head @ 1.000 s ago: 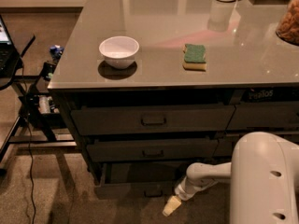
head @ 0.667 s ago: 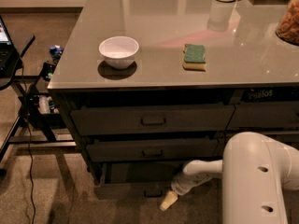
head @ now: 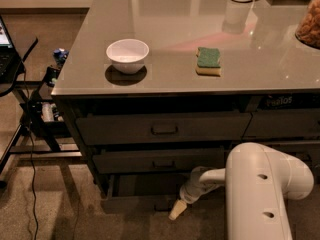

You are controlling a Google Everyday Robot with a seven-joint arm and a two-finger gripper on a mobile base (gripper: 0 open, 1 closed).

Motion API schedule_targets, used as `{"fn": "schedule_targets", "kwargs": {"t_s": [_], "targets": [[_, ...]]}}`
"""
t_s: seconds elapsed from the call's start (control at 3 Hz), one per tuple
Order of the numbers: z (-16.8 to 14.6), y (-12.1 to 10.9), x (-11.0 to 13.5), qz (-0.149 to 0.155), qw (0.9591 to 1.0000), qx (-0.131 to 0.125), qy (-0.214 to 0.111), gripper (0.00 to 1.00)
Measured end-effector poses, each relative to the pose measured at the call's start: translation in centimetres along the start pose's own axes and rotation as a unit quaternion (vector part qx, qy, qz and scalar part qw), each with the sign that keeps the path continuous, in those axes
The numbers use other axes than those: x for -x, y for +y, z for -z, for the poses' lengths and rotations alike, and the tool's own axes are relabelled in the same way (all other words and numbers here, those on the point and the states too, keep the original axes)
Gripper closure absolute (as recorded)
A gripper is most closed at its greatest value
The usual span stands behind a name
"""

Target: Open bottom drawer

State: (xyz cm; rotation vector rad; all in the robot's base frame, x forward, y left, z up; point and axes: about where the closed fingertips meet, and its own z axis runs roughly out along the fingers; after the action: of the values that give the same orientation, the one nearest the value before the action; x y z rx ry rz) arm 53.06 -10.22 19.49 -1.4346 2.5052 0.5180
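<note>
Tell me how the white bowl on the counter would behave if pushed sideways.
The white bowl looks rigid and light, perhaps breakable if ceramic. Wide and low on the glossy countertop, it would likely slide, not tip. The gripper is far below, by the bottom drawer.

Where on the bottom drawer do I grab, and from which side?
Take the small handle centred on the slim front of the bottom drawer, coming straight from the front; the front is otherwise flat. The gripper is low, close beside it.
</note>
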Motion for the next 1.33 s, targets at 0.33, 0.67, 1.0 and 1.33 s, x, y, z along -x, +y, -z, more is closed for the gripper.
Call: {"fn": "schedule_targets", "kwargs": {"t_s": [0.33,0.67,1.0,1.33], "targets": [[-2.0,0.0,-0.9,0.000,0.9996,0.015,0.023,0.00],[-2.0,0.8,-2.0,0.000,0.9986,0.025,0.046,0.00],[-0.6,2.4,-3.1,0.000,0.9968,0.039,0.070,0.00],[2.4,6.3,-5.5,-0.003,0.9936,0.068,0.090,0.00]]}}
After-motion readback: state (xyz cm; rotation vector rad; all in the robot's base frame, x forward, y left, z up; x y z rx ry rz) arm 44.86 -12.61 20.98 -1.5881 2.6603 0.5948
